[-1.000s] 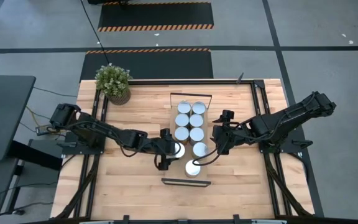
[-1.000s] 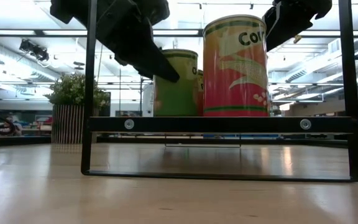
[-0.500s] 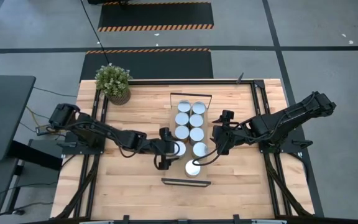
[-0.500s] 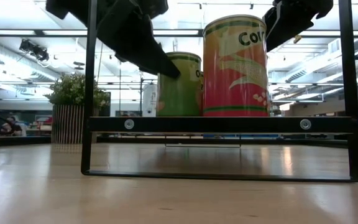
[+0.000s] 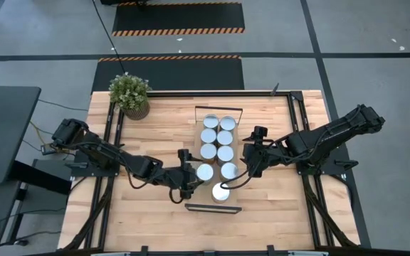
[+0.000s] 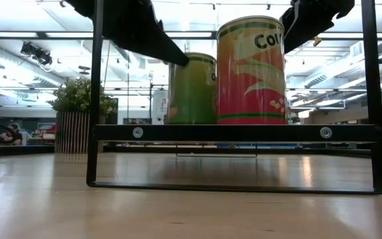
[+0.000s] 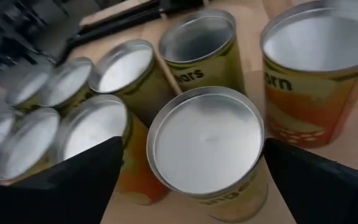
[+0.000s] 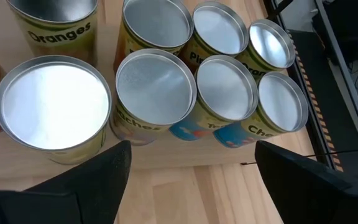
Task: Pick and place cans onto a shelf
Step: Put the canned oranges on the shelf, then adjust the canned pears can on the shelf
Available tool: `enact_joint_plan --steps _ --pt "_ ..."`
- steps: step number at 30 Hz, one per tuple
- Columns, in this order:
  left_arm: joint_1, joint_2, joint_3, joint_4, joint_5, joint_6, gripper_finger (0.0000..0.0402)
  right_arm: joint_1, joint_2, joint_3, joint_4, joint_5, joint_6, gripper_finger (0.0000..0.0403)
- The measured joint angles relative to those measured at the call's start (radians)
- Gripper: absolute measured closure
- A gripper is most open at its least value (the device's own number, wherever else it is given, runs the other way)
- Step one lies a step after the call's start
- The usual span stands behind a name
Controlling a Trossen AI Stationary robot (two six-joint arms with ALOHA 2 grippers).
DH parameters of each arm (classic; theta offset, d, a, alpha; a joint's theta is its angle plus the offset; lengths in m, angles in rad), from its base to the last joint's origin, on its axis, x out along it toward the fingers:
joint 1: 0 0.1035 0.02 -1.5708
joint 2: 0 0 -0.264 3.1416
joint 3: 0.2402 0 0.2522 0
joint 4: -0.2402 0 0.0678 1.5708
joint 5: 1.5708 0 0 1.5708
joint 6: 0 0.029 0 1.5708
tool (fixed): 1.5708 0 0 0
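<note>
**Beside the shelf's near end, a can set down and let go**

Beside the near end of the shelf (image 5: 218,160), the left gripper (image 5: 188,179) hung with its fingers spread wide and nothing between them. The wrist view showed one can (image 7: 207,149) standing free in the gap, touched by neither finger. That can (image 5: 205,171) stood on the shelf's left side, next to another at the right (image 5: 228,170), with a single can (image 5: 221,192) nearest the front wire rail (image 5: 213,208). Six more cans filled two rows toward the far rail (image 5: 218,109), so all nine appeared to be on the board.

The right gripper (image 5: 251,162) waited just off the shelf's right edge, over the near cans. Its fingers stood apart and empty; the wrist view showed lids (image 8: 155,86) below them and no contact.

Judging by this, the placing step was finished and the release made. The next move would call for the left arm to lift straight up and draw away from the shelf's left side without brushing the can it stood over.

What stood in the way was the tight packing: cans touched or nearly touched their neighbours, so a sideways nudge could topple several. The front rail sat close beneath the left arm's retreat path. A potted plant (image 5: 130,94) stood well clear, at the table's far left corner.
</note>
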Motion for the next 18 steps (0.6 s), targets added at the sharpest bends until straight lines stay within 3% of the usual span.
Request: enact_joint_plan --steps 8,13,18 --pt "-0.020 0.001 0.000 0.016 -0.110 0.063 0.0006 0.004 0.000 0.000 0.001 0.000 0.001 0.0053" --pt "-0.025 -0.058 -0.001 0.009 -0.082 0.053 0.0006 0.025 -0.027 0.000 0.005 -0.026 0.002 0.0053" --pt "0.012 -0.152 -0.031 0.012 0.067 0.020 0.0006 0.023 -0.069 -0.081 0.153 -0.049 -0.040 0.0053"
